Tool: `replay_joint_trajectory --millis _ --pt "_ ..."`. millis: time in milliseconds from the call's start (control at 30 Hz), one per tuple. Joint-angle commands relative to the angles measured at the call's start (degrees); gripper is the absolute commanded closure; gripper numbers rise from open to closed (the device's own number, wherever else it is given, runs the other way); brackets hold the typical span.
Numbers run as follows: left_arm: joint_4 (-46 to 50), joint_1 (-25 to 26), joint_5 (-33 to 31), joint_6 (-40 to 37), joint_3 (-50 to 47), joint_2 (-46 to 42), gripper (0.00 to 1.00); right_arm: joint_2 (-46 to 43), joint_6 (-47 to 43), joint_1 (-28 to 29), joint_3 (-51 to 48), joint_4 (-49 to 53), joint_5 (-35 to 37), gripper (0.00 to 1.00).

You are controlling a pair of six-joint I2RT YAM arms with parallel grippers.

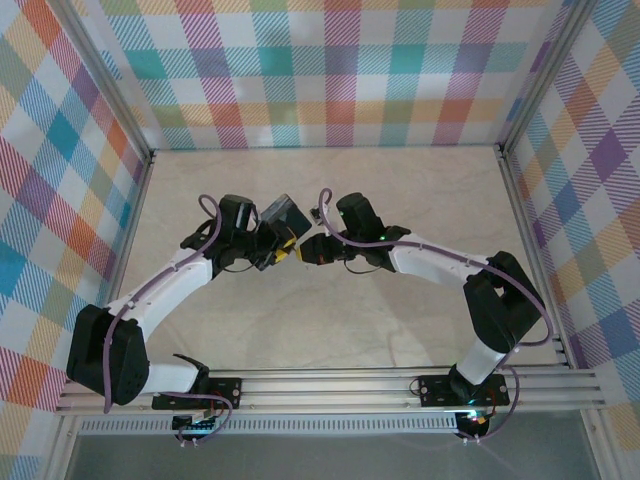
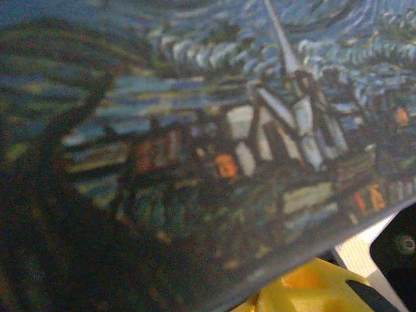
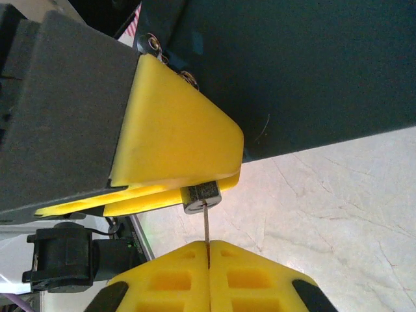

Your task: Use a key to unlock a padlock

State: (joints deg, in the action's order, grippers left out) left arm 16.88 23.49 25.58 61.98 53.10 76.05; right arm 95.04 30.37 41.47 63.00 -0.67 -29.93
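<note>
Pastel plaid walls (image 1: pixel 330 70) on three sides, pale marble-patterned table (image 1: pixel 330 330) below. Over the table's middle, the padlock (image 1: pixel 284 213), clamped in the left gripper (image 1: pixel 268 238).

Seen close from the left wrist: broad face printed with a swirling blue-and-yellow night sky, a village, a pointed steeple and small orange windows. From the right wrist: plain dark teal side, and the left gripper's yellow fingers. Poking out from under those yellow fingers, a short silver cylinder (image 3: pixel 201 196), with a dark marking on its end too small to read.

Directly facing it, the right gripper (image 3: pixel 208 250), yellow fingertips pressed tight together on the key (image 3: pixel 206 224). Thin dark blade, standing straight between fingertips and cylinder and meeting the cylinder's end. Impossible to tell how far in.

From overhead, both grippers nearly tip to tip.
</note>
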Motion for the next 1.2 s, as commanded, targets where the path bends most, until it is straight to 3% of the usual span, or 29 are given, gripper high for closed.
replay_joint_trajectory --millis 0,233,433,700,867,1033,1167 --pt "4.29 2.35 10.47 -5.51 2.84 -0.48 0.85 -1.08 -2.33 -1.44 1.20 -4.82 2.70 0.94" --pt "11.63 2.35 7.14 -10.88 6.46 0.44 0.85 -1.29 -3.44 -3.33 1.87 -3.16 0.27 0.94" --pt "9.83 2.35 7.37 -10.12 6.41 2.40 0.86 -0.93 -2.59 -3.34 0.81 -5.79 -3.11 0.95" --pt "12.69 2.35 6.45 -13.29 8.24 3.54 0.86 0.49 -2.32 -3.94 2.90 -0.81 -2.47 0.95" --pt "10.67 2.72 7.16 -11.80 7.58 3.08 0.86 3.49 1.29 -4.91 8.71 -0.56 -5.22 0.96" --pt "10.71 2.36 8.09 -10.73 7.88 2.41 0.87 5.00 2.06 -4.91 11.70 3.73 -1.30 0.96" --pt "8.76 1.93 10.50 -9.28 7.37 2.71 0.87 4.70 2.06 -4.90 10.11 1.11 -0.12 0.96"
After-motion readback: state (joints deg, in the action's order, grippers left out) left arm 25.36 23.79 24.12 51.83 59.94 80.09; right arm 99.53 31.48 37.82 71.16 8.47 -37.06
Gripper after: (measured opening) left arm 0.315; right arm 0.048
